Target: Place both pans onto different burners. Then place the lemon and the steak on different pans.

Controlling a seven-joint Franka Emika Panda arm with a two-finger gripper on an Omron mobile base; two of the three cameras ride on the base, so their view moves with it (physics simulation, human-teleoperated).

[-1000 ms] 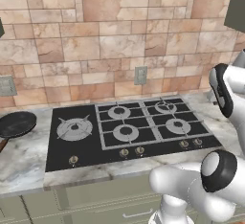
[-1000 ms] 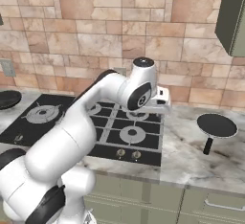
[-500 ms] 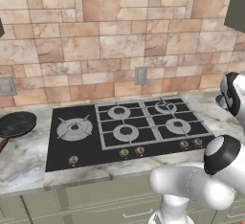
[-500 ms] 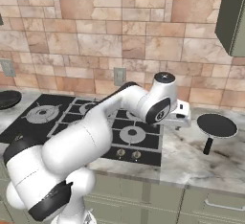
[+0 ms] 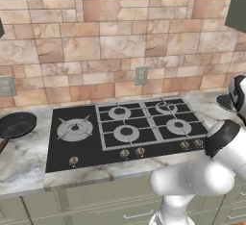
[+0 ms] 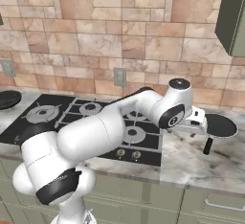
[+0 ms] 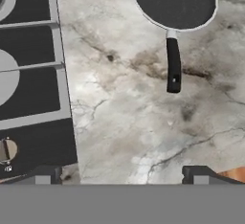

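1. Hovering over the marble counter point(image 7: 143, 122) right of the cooktop point(image 7: 28, 98), the gripper point(image 7: 122, 173) has its jaws spread wide, empty.
2. Ahead lies the black-handled pan point(image 7: 174, 3); judged first step: descend and grasp its handle point(image 7: 173, 65).
3. The other pan point(image 5: 17, 124) waits left of the cooktop.

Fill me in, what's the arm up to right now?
The arm has swung right of the cooktop, its open gripper empty above the marble counter, short of the black-handled pan. The other pan sits on the counter left of the cooktop. No pan is on a burner yet.
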